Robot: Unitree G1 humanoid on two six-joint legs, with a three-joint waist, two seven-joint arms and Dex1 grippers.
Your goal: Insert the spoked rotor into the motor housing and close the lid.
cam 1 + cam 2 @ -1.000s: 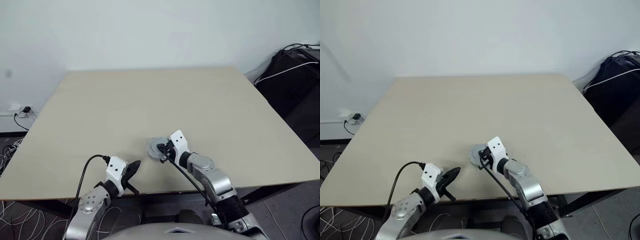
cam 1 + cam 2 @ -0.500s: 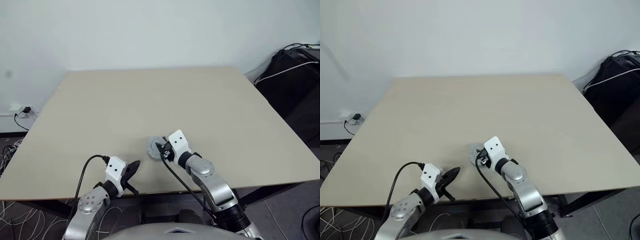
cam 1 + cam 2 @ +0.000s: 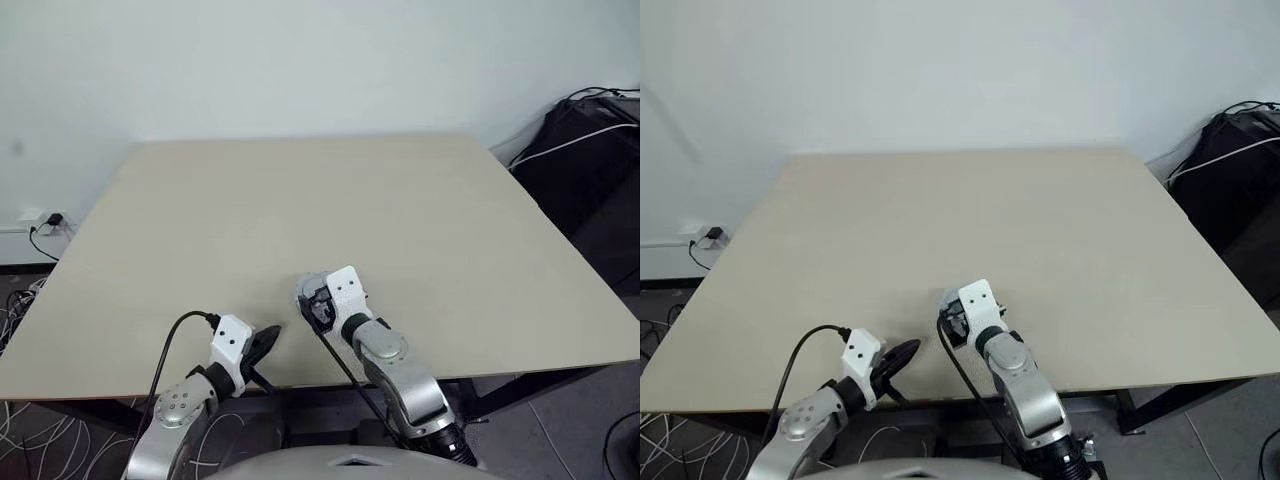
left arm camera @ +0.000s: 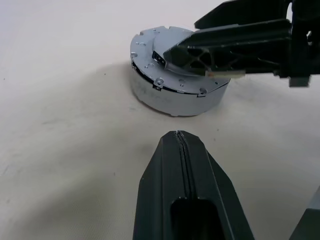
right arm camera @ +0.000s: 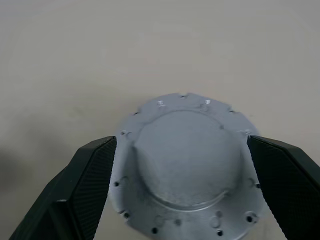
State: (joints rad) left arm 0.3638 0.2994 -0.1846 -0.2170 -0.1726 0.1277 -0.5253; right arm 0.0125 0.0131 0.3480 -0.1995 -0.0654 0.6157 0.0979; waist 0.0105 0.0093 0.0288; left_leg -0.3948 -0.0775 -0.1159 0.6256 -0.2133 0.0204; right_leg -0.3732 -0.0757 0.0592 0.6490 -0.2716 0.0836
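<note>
Both of my hands sit near the front edge of the beige surface. My right hand stands wide open, its two black fingers spread to either side of the lid with a gap showing between each pad and the metal, so I am not gripping anything. From the right wrist view the lid shows its smooth grey face up: a raised round centre on a wider flange with a scalloped rim and small holes around it. From the left wrist view the lid sits flat on top of a round, pale grey body, which I take to be the motor housing, resting on the surface; the lid's rim lines up with that body all round as far as I can see. One finger of my right hand crosses over the far side of the lid in that view. I cannot see any copper windings or the spoked rotor, since the lid covers the top of the stack.

My left hand is closed, its two fingers pressed together with only a thin seam between them, and it holds nothing. It points toward the housing from close by, apart from it, with bare surface between the fingertips and the grey body. In the head views the left hand lies left of the right hand, nearer the front edge.
</note>
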